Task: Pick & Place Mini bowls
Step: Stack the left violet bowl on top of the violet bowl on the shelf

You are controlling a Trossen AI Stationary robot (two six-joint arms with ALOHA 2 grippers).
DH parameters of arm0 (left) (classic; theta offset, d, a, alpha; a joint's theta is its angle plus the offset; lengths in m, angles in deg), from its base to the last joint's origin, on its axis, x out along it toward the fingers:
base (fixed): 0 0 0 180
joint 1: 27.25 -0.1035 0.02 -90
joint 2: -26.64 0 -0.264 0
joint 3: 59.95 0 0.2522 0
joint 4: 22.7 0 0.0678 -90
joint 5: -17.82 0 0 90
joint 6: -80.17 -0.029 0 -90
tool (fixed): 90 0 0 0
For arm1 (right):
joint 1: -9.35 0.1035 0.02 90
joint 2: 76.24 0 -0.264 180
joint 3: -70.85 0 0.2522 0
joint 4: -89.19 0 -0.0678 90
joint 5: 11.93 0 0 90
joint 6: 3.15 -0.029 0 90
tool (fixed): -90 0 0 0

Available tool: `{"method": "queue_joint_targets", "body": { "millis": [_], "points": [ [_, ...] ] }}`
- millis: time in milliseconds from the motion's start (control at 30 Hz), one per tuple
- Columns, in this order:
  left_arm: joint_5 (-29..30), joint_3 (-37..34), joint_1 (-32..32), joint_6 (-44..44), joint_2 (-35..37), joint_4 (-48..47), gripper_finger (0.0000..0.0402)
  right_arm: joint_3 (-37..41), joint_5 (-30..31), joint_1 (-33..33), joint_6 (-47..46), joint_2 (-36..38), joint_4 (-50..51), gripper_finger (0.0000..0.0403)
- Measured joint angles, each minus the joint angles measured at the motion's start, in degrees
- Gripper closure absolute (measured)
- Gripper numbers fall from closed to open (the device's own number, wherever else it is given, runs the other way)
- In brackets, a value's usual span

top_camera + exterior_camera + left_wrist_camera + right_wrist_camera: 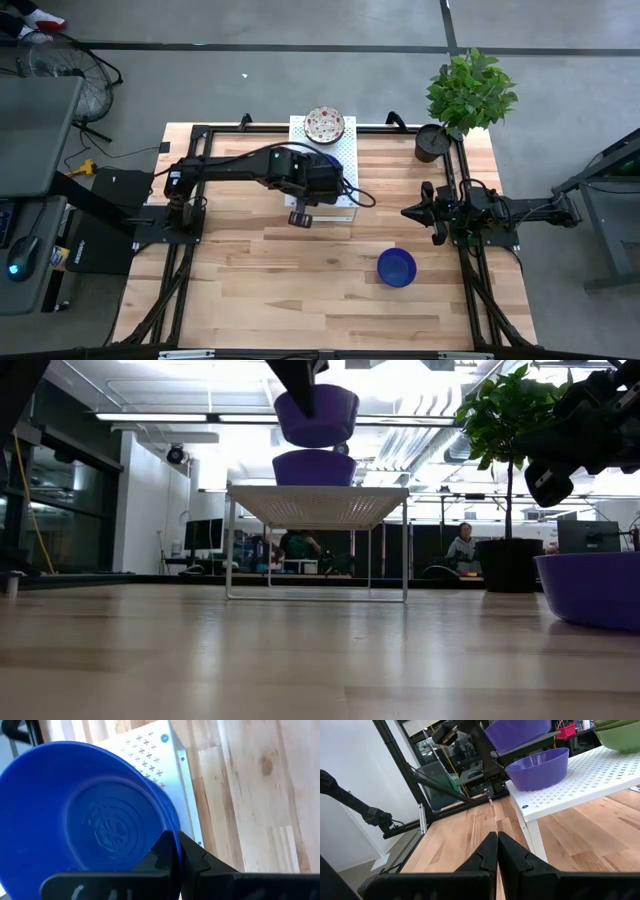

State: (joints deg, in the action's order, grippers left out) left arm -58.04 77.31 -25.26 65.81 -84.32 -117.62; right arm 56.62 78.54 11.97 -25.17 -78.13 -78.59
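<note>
My left gripper [176,847] is shut on a blue mini bowl [80,820] and holds it in the air, just above a second blue bowl [314,467]. That second bowl stands on the white perforated stand [318,500]. A floral bowl [324,125] sits at the stand's far edge. A third blue bowl [397,268] rests on the table toward the near right. My right gripper [497,845] waits shut and level at the table's right side, holding nothing. In the high view my left arm hides the held bowl. My left gripper pinches the blue bowl's rim [172,837], one finger inside the bowl and one outside. The fingers slant down at it from above. The bowl [316,415] hangs slightly tilted, lifted clear of the blue bowl below it.
A dark pot with a green plant [440,140] stands at the table's far right corner. Black frame rails [470,290] run along the table's sides. Bare wood lies across the near half of the table, apart from the blue bowl there.
</note>
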Motion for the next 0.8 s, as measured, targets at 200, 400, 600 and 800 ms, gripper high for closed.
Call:
{"method": "queue_joint_targets", "body": {
  "millis": [200, 400, 600, 800],
  "points": [
    [0.4, 0.0, -0.7, 7.4, 0.0, -0.4, 0.0401, 0.0, 0.0, 0.0, 0.0, 0.0, 0.0, 0.0402],
    [0.4, 0.0, -0.9, 8.6, -1.2, 1.1, 0.0401, 0.0, 0.0, 0.0, 0.0, 0.0, 0.0, 0.0402],
    [0.3, 0.2, -1.8, 8.4, -3.0, 2.8, 0.0401, 0.0, 0.0, 0.0, 0.0, 0.0, 0.0, 0.0402],
    [-0.7, 0.2, -2.5, 8.4, -4.3, 3.0, 0.0401, 0.0, 0.0, 0.0, 0.0, 0.0, 0.0, 0.0402]
  ]
}}
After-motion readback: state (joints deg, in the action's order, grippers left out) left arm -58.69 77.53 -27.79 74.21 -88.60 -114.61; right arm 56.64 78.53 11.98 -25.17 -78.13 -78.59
